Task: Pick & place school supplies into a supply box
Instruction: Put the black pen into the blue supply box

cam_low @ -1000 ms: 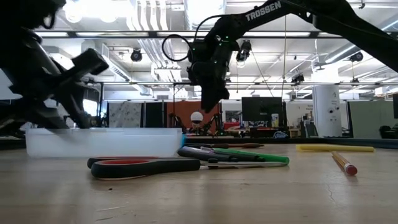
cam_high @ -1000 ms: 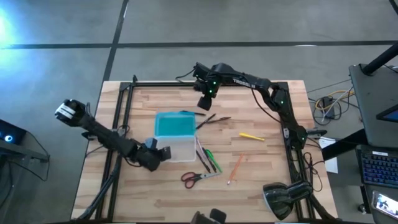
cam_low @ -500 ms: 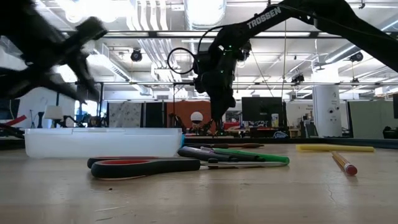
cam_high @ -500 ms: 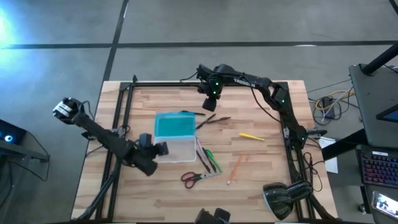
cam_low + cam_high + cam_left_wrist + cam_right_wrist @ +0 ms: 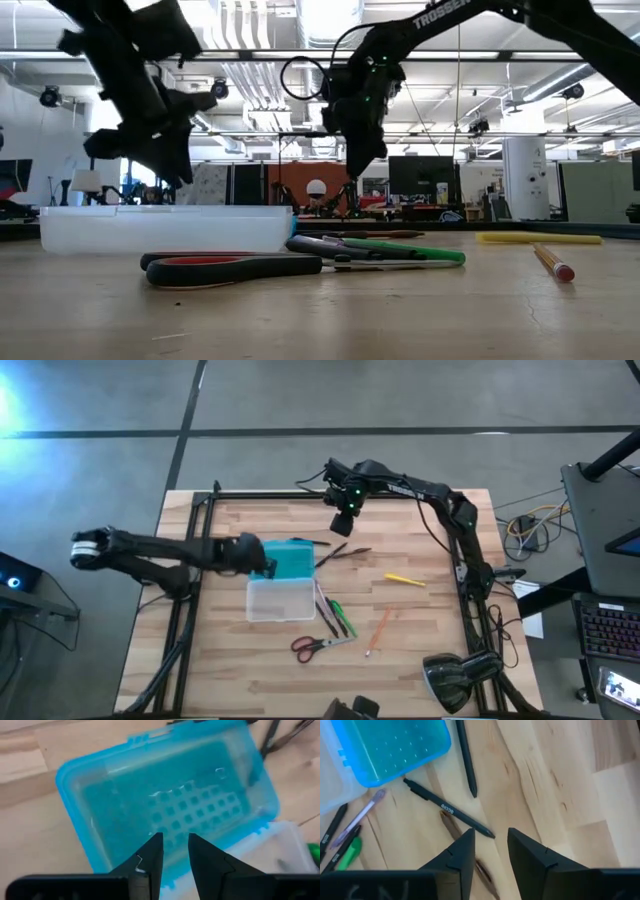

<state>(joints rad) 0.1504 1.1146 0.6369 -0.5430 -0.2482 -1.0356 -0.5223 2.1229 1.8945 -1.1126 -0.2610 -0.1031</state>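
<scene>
supply box point(image 5: 279, 580) beneath left pincer point(image 5: 174, 851), narrowly parted, holding nothing.

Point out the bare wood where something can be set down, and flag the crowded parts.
Free: the near strip of the table in front of the red-handled scissors; the left edge beside the supply box; the right side beyond the short yellow stick and orange pencil. Crowded: right of the box, where the dark pens and green marker lie.

Left pincer point(image 5: 173, 851) and right pincer point(image 5: 490, 847) both hang raised, fingers slightly parted, empty.
</scene>
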